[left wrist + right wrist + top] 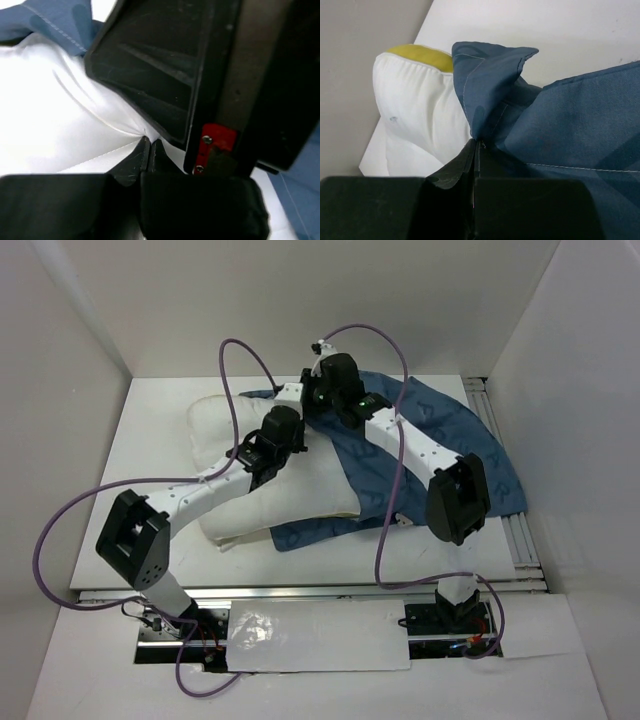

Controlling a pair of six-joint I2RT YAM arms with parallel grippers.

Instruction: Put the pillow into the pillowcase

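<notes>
The white pillow lies left of centre on the table, its right part resting on the dusty-blue pillowcase, which spreads to the right. My left gripper is shut on a pinch of the pillow's white cover, its jaws meeting at the fold. My right gripper is just behind it at the pillow's far edge, shut on a bunched edge of the pillowcase, jaws closed at the fold. The pillow's yellow band shows beside that raised blue edge. The pillowcase's opening is hidden.
The white table is boxed in by white walls on the left, back and right. A metal rail runs along the table's right edge. The right arm's black body hangs very close over my left gripper. Purple cables loop above both arms.
</notes>
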